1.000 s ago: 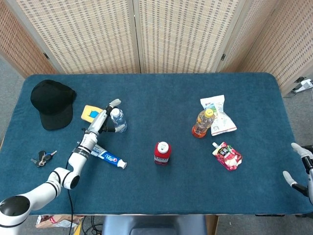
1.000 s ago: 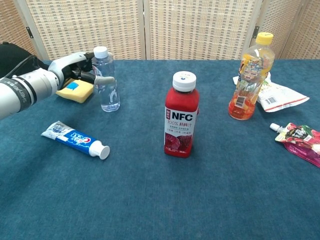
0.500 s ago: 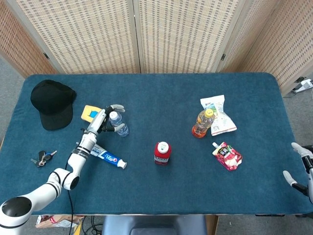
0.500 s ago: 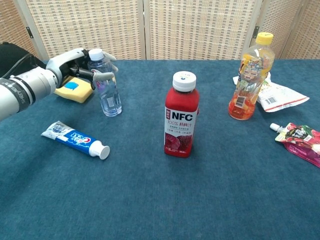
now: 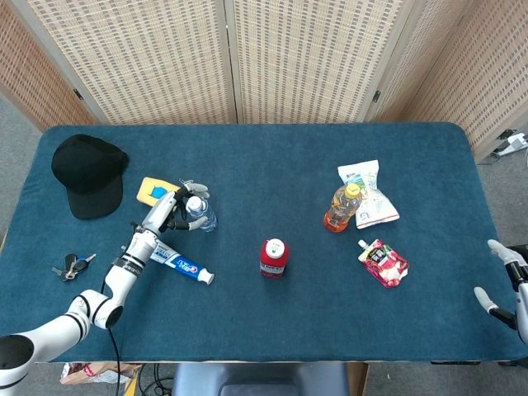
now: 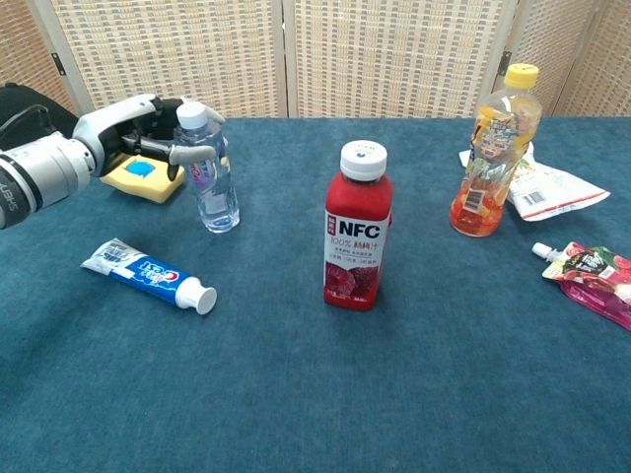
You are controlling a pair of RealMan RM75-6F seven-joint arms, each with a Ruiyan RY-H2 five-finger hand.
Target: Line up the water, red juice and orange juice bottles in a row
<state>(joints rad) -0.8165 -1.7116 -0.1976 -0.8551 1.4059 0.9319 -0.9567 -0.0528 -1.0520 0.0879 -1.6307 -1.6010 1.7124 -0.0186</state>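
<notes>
Left hand (image 6: 148, 133) grips water bottle (image 6: 210, 177); open cloth beside red juice (image 6: 355, 232).

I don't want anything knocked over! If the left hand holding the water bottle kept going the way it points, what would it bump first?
Probably nothing soon. The left hand points up-right past the water bottle; the table beyond looks free, though depth is hard to judge.
</notes>
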